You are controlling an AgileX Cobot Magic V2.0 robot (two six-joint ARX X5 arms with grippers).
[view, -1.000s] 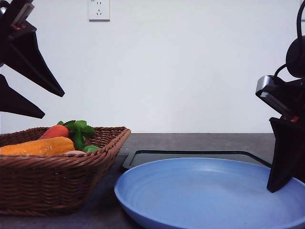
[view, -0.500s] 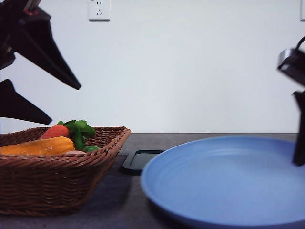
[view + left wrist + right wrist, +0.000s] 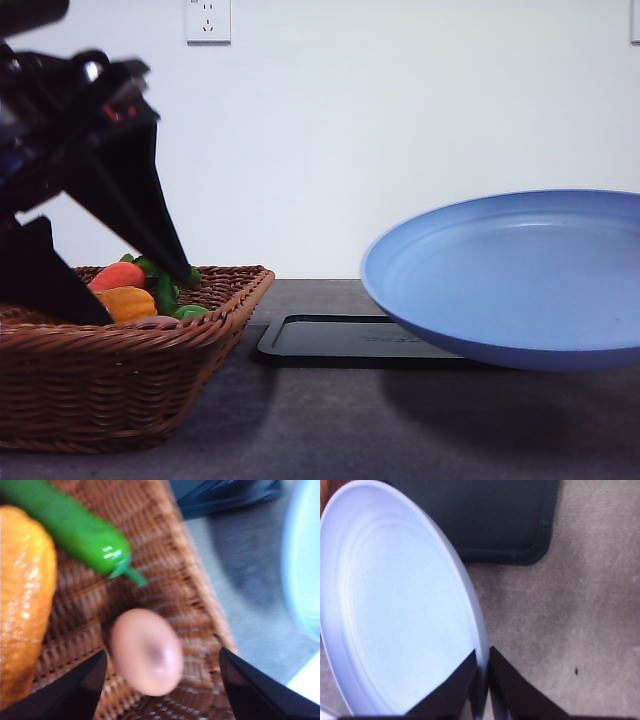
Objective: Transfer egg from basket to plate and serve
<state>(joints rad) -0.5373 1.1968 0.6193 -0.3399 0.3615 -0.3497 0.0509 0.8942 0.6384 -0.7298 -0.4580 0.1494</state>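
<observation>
The pinkish-brown egg (image 3: pixel 147 652) lies on the woven floor of the brown wicker basket (image 3: pixel 175 580), beside a green pepper and a corn cob. My left gripper (image 3: pixel 162 652) is open, one finger on each side of the egg and apart from it. In the front view the left gripper (image 3: pixel 130 295) reaches down into the basket (image 3: pixel 130 370). My right gripper (image 3: pixel 480 667) is shut on the rim of the light blue plate (image 3: pixel 400 605). The plate (image 3: pixel 510 280) hangs tilted above the table at the right.
A flat black tray (image 3: pixel 350 340) lies on the grey table (image 3: pixel 330 430) between basket and plate. In the basket lie a carrot (image 3: pixel 117 275), a yellow-orange corn cob (image 3: pixel 22 595) and a green pepper (image 3: pixel 75 527).
The plate has risen off the table and shifted right in my right gripper. My left gripper has come down from above into the basket.
</observation>
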